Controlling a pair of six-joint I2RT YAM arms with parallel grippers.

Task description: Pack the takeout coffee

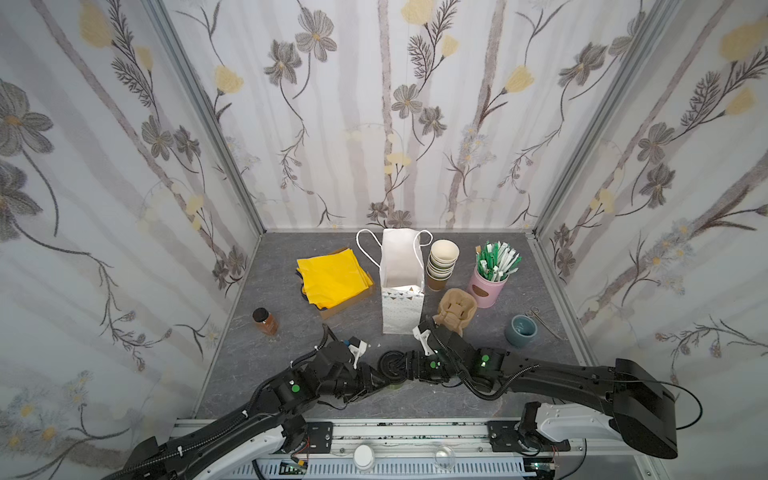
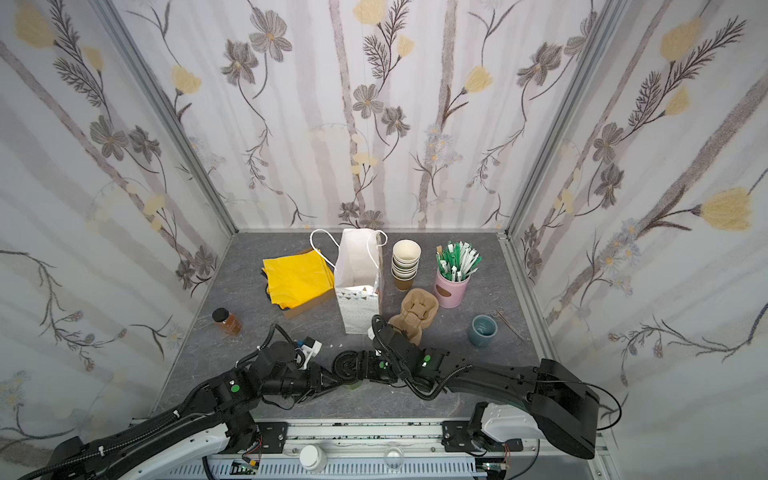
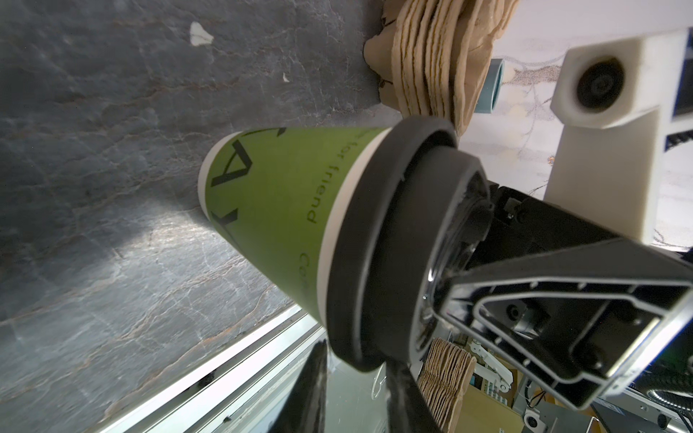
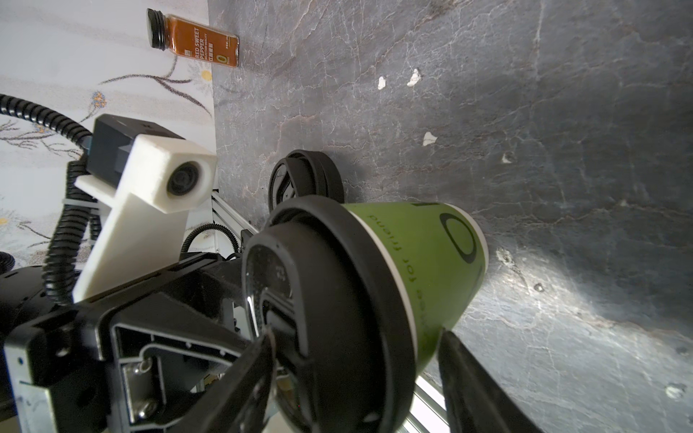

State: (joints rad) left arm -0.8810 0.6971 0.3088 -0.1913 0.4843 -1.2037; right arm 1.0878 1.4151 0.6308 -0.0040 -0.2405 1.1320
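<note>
Nearest us, the takeout coffee (image 3: 281, 210) stands lidded near the front edge of the table (image 3: 112, 150), the right gripper (image 4: 358, 333) gaping astride its lid, and whether the left gripper (image 3: 356, 360) pinches the rim we cannot tell, so we judge lid-seating in hand, then a firm lift into the white bag (image 1: 402, 307).

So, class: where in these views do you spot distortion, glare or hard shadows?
In both top views, wide-angle distortion splays the wall posts and the paper bag glows inside; in the left wrist view, a bright patch and shadow cross the table beside the takeout coffee; in the right wrist view, light glints on its black lid.
</note>
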